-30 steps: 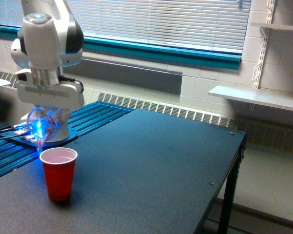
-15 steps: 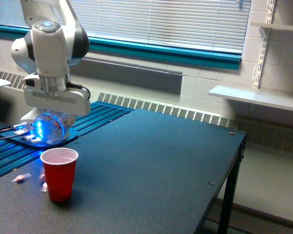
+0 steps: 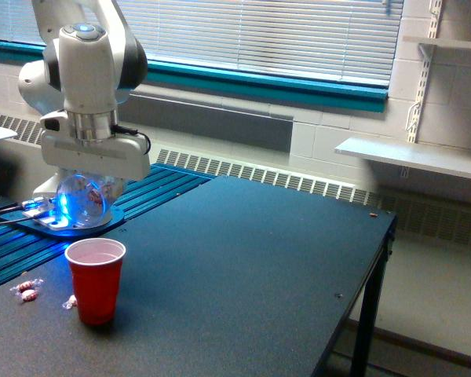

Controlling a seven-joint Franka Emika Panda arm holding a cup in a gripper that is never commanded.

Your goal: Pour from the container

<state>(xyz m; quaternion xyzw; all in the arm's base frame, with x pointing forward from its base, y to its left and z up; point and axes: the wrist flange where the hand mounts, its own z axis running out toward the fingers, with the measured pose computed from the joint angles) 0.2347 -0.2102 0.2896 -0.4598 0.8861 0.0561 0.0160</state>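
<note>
My gripper (image 3: 90,182) is shut on the container (image 3: 83,201), a clear round plastic cup lit blue from behind and tipped onto its side. It hangs just above and slightly behind the red cup (image 3: 95,280), which stands upright on the dark table (image 3: 243,267) near the exterior view's left. Small wrapped candies (image 3: 25,290) lie on the table to the left of the red cup, and another piece (image 3: 68,302) lies beside its base. What is left inside the container I cannot make out.
A blue ribbed surface (image 3: 153,184) with the arm's base and a glowing blue light (image 3: 61,206) lies behind the cup. The table's right edge (image 3: 373,259) drops to the floor. A wall shelf (image 3: 412,157) hangs at the right.
The gripper with the container has shifted slightly right. Candies that were in the air or landing beside the red cup now lie still on the table.
</note>
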